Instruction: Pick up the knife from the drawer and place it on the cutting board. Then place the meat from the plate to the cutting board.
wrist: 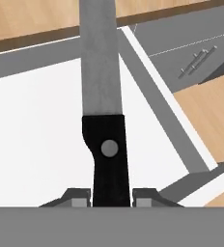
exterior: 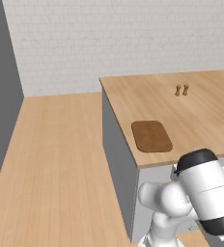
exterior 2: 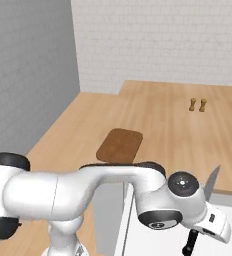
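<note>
1. Left base view: the cutting board [exterior: 151,136] lies bare near the tabletop [exterior: 201,116] edge; aim there.
2. Right base view: the knife [exterior 2: 202,212] rises above the drawer [exterior 2: 160,239]; lift it clear first.
3. Hand view: the fingers [wrist: 78,198] pinch the knife's black handle; hold firm, blade level.

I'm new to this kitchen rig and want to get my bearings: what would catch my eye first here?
First, the knife: the gripper is shut on its black handle, grey blade pointing up over the open white drawer. Next, the dark-brown cutting board, bare near the counter's front edge. Farther back on the tan countertop stand two small brown shakers.
</note>
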